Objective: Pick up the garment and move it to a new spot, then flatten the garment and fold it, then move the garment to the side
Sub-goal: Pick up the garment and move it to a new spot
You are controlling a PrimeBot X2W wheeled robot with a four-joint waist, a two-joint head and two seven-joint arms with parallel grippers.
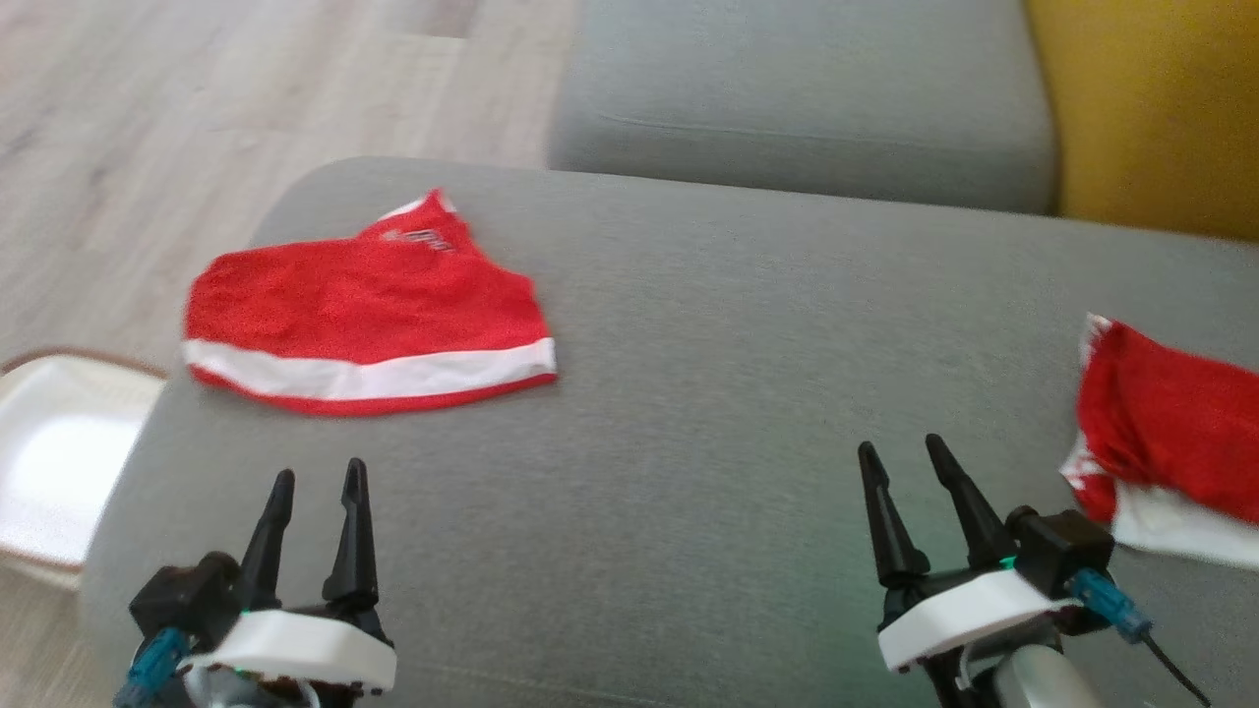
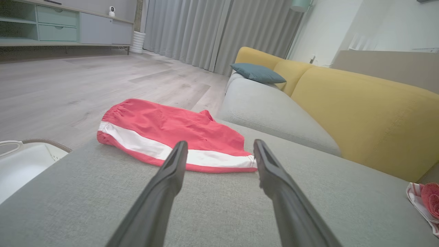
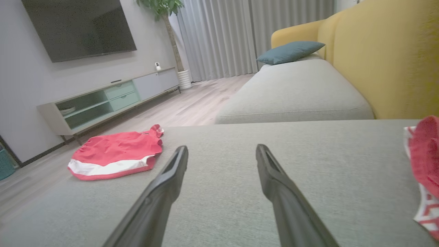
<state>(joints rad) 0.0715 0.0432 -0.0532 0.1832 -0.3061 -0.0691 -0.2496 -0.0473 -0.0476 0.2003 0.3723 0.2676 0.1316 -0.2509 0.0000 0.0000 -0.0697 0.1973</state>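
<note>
Left jaws: spread wide, nothing between the two dark left fingers (image 1: 354, 536). Right jaws: just as wide apart and empty, right fingers (image 1: 890, 526) pointing away across the cushion. We cannot tell whether either pair touches the fabric under it.

Both sit over the near part of a grey sofa seat (image 1: 708, 423). Ahead of the left jaws, clear of the tips, we note the folded red garment (image 1: 364, 315). It lies flat near the seat's left end, with a white band along its near edge and a small white-trimmed corner poking out on the far side. To the right of the right jaws, near but not touching, the crumpled red garment (image 1: 1161, 433) lies bunched up, red with white patches.

Further out we log a second grey cushion (image 1: 797, 88) and a yellow backrest (image 1: 1151, 108). In the left wrist view a teal pillow (image 2: 258, 72) rests on that far cushion. Off the seat's left end, a white basket (image 1: 54, 452) stands on the pale wooden floor (image 1: 197, 108).
</note>
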